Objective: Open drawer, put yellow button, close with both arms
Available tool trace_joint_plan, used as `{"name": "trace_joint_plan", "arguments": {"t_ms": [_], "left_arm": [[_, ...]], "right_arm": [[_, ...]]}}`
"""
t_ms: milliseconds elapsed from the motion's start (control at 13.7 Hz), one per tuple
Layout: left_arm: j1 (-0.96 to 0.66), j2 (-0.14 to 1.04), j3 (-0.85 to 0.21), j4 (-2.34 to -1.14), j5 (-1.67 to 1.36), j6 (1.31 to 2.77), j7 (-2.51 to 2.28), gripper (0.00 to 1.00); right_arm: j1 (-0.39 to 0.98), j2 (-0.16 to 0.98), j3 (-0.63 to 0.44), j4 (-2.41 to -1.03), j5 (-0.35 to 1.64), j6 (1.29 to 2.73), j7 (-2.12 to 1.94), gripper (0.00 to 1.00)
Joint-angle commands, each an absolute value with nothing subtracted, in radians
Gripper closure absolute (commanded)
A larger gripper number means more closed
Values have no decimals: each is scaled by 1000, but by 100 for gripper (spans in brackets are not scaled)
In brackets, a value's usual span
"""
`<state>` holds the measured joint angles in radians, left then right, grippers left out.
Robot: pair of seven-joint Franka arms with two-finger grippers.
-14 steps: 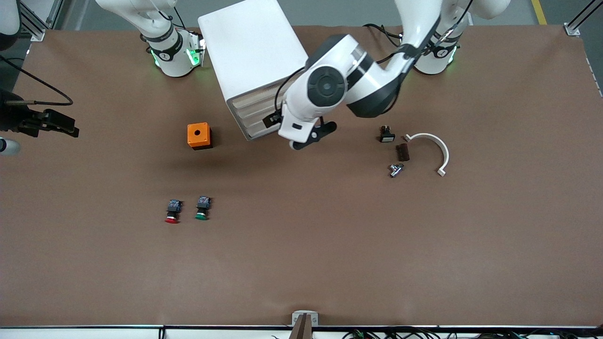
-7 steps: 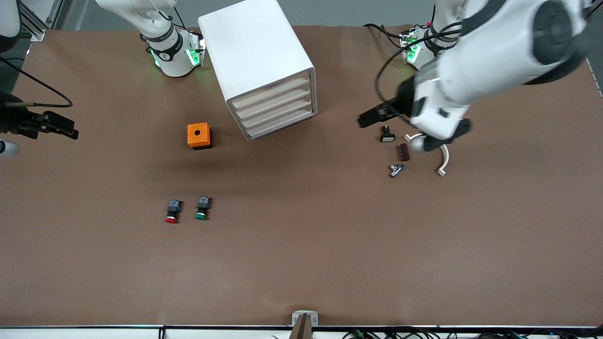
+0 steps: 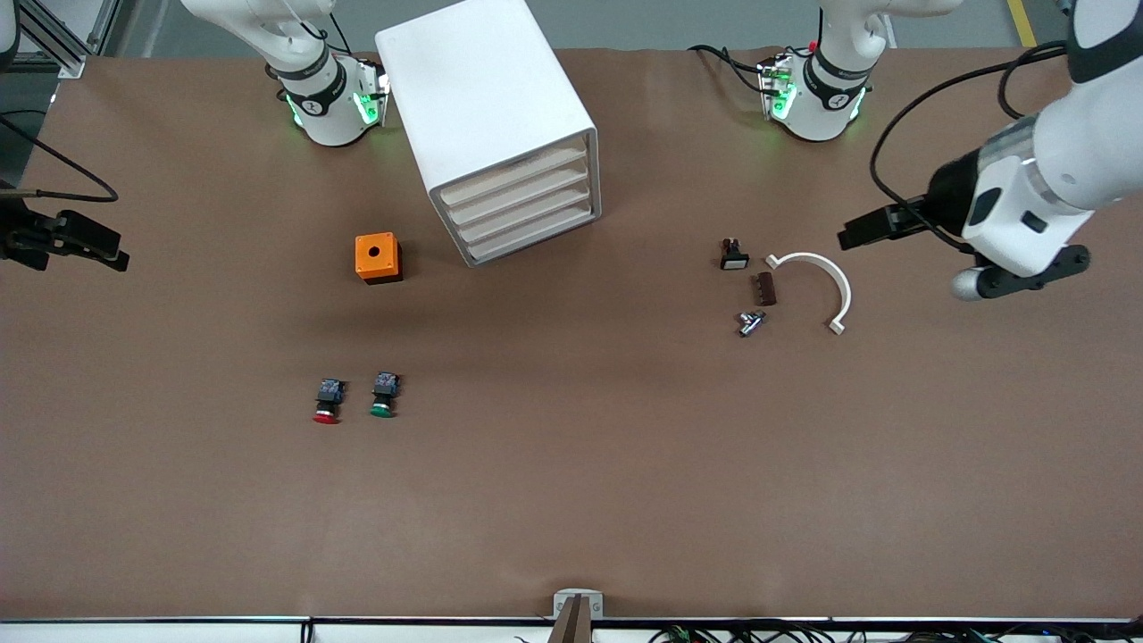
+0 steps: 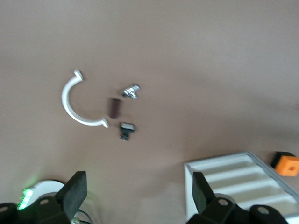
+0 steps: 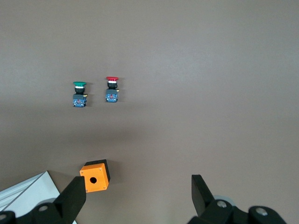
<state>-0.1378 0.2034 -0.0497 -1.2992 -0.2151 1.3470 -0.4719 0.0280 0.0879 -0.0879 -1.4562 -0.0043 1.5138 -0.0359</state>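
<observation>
left gripper point(image 3: 871, 228) up over the desk's point(image 3: 571, 500) left-arm edge, fingers point(image 4: 74, 193) apart, empty; has swung away from the cabinet point(image 3: 500, 134) | right gripper point(image 3: 85, 241) waits at the right-arm edge, fingers apart | drawer point(image 3: 513, 175) shut | yellow button not visible.

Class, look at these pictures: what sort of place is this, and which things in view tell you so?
Probably a robotics lab bench: two white arms bolted along a brown table, a white drawer cabinet, and loose push buttons, red and green, laid out as test pieces.
</observation>
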Motion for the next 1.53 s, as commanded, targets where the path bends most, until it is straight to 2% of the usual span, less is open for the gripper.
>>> {"name": "trace_joint_plan", "arguments": {"t_ms": [0, 292, 511, 584, 1240, 1459], "left_arm": [[-85, 158, -61, -1351, -157, 1339, -359, 1], [-17, 68, -69, -1504, -120, 1408, -212, 1], [-5, -70, -68, -1762, -104, 1637, -203, 1], [0, -84, -67, -1796, -100, 1681, -199, 1], [0, -86, -58, -1671, -51, 1677, -201, 1], [-2, -86, -61, -1611, -28, 1585, -195, 1]], "right_arm": [[2, 101, -69, -1428, -14, 1497, -49, 0], [-23, 95, -71, -1427, -9, 1465, -127, 0], [-37, 94, -64, -1428, 23, 1457, -135, 0], [-34, 94, -63, -1430, 23, 1456, -133, 0], [-32, 61, -61, -1500, 25, 1440, -140, 0], [-25, 49, -61, -1508, 25, 1443, -140, 0]]}}
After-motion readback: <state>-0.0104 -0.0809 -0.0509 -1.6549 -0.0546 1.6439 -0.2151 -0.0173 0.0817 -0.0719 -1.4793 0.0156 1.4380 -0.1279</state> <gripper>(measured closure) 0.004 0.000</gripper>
